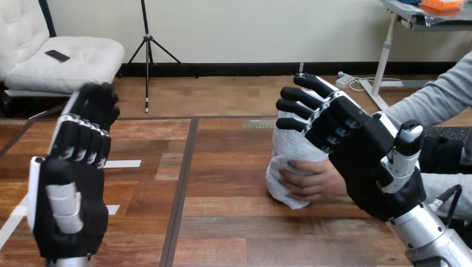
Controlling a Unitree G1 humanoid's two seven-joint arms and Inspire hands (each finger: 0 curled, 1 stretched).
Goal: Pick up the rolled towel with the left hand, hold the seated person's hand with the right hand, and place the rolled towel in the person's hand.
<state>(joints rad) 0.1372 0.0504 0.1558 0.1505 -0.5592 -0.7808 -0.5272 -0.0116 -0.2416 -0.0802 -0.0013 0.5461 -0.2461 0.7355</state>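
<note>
Both loose-fingered: left hand (69,183) empty at eight o'clock; right hand (362,161), at three, could nudge rolled towel (295,150) from person's hand (314,181).

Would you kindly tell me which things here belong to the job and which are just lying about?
Job: white rolled cloth towel; person's hand gripping it; robot's left hand; robot's right hand.
Lying about: white tape strips on the wooden table.
</note>
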